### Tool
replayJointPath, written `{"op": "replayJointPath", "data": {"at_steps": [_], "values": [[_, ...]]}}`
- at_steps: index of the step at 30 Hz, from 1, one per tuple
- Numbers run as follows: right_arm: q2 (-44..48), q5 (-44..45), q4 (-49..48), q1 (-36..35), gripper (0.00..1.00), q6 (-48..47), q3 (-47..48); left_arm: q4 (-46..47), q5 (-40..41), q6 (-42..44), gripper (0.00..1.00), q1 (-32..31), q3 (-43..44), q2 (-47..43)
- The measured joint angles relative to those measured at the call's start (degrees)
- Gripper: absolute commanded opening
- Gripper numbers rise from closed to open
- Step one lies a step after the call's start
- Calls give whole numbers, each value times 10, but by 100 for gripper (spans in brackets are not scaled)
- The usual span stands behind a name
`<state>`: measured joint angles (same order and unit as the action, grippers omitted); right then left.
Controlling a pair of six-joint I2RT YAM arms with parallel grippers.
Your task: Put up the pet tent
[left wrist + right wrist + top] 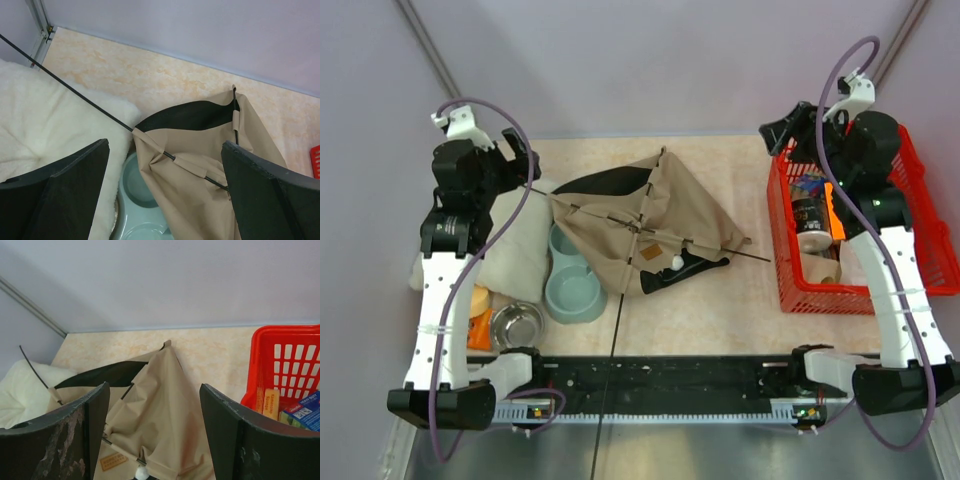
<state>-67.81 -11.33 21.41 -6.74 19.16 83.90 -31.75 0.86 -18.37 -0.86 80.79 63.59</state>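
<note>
Nearest me, the metal bowl sat left of the near-left edge of the tent. The tent lay slumped at mid-worktop, between the arms and just beside the pillow. One pole ran across it from far-left to near-right, its far-left tip reaching up to my left end effector. That one stood wide and empty, and I judged it the nearer. My right end effector, also spread and holding nothing, hung by the far-left corner of the basket, well apart from the fabric. Beyond the tent, a strip of worktop ran to the wall, leaving room, I reckoned, to raise it.
</note>
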Motion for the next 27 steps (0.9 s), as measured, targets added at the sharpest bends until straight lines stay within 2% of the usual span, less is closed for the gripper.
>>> {"op": "replayJointPath", "data": {"at_steps": [4, 7, 11, 13, 17, 20, 27], "values": [[2, -4, -11, -16, 73, 3, -7, 0, 0, 0, 99, 0, -7, -11], [2, 5, -24, -57, 77, 4, -7, 1, -7, 0, 99, 0, -14, -23], [3, 51, -59, -157, 95, -6, -27, 3, -35, 3, 99, 0, -25, -38], [2, 82, -74, -206, 99, -11, -44, 5, -47, 5, 99, 0, -30, -43], [-27, 147, -91, -289, 98, -13, -59, 3, -56, 5, 99, 0, -39, -56], [-74, 185, -102, -330, 92, -3, -59, 0, -56, 5, 99, 0, -45, -70], [-217, 266, -105, -403, 82, 86, -59, -15, -47, -7, 97, 0, -72, -111]]}}
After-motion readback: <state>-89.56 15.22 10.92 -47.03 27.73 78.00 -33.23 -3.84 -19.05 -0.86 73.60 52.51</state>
